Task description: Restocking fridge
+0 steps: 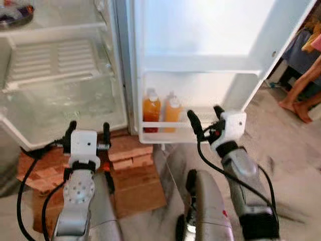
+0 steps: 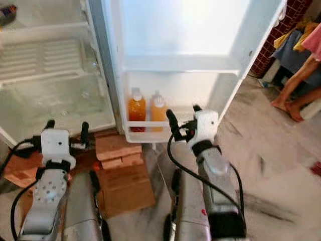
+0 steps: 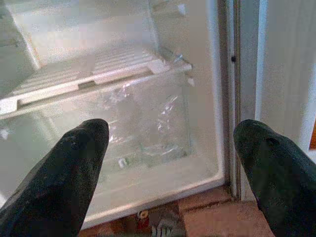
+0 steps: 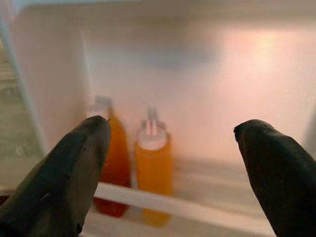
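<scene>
An open white fridge stands before me, its door swung wide. Two orange bottles stand side by side at the left end of the lowest door shelf; the right wrist view shows them as bottles behind the shelf rail. My right gripper is open, empty, just in front of that shelf, right of the bottles. My left gripper is open and empty, held before the clear bottom drawer of the fridge body.
A ribbed white shelf sits above the drawer, a dark dish on the shelf higher up. Stacked bricks and cardboard lie under the fridge front. A person's bare legs stand at the far right on the tiled floor.
</scene>
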You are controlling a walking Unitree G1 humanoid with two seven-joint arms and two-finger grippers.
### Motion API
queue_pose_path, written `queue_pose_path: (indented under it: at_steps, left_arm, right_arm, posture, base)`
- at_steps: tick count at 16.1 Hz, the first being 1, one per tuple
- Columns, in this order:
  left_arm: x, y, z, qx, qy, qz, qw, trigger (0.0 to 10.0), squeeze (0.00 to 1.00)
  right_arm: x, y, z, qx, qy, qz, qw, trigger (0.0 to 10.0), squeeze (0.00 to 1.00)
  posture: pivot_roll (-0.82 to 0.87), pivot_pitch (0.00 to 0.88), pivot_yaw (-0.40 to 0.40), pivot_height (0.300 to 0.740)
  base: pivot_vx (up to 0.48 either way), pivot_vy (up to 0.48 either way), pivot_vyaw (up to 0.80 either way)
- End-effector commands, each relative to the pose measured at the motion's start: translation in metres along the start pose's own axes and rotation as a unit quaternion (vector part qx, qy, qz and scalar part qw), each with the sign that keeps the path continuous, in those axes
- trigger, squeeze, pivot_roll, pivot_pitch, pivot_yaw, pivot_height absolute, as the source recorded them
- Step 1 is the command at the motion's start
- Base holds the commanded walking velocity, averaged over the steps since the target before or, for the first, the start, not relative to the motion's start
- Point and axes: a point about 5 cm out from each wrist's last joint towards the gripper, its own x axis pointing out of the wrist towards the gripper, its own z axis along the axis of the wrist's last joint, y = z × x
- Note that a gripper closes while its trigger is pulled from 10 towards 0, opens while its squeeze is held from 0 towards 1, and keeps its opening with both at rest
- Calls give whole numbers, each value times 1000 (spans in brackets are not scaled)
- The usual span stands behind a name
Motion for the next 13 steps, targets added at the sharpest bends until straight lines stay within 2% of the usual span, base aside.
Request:
queue_pose_path:
  at_steps: [1, 3, 5, 6, 10, 12, 13]
  left_arm:
    - [-2, -2, -5, 0, 9, -9, 1000, 10000, 0]
    - [3, -6, -1, 4, -2, -14, 1000, 10000, 0]
    - [5, 0, 0, 32, -6, 31, 999, 10000, 0]
    - [-1, 3, -5, 28, 5, 34, 999, 10000, 0]
    - [-26, 10, -18, 29, 36, 21, 999, 10000, 0]
    - [-29, 10, -21, 33, 43, 22, 998, 10000, 0]
    - [-26, 8, -22, 43, 44, 18, 998, 10000, 0]
  right_arm:
    - [0, 0, 12, 10, -21, -3, 1000, 10000, 0]
    - [4, 0, 19, 6, -37, -3, 999, 10000, 0]
    - [8, -6, 23, 4, -36, -25, 999, 10000, 0]
    - [6, -12, 21, 20, -26, -47, 998, 10000, 0]
    - [-17, -31, 3, 5, 25, -106, 994, 10000, 0]
    - [-25, -37, -4, 11, 41, -127, 991, 10000, 0]
    - [-26, -38, -7, 17, 47, -136, 989, 10000, 0]
  posture:
    - [159, 0, -25, 476]
    - [159, 0, -23, 486]
    - [159, 0, -25, 511]
    - [160, 0, -27, 526]
    - [158, 0, -30, 571]
    - [156, 0, -31, 596]
    - [157, 0, -30, 611]
  base:
    - [0, 0, 0]
    - [0, 0, 0]
    - [0, 0, 0]
    - [0, 0, 0]
    - [0, 0, 0]
    - [0, 0, 0]
    - [0, 0, 0]
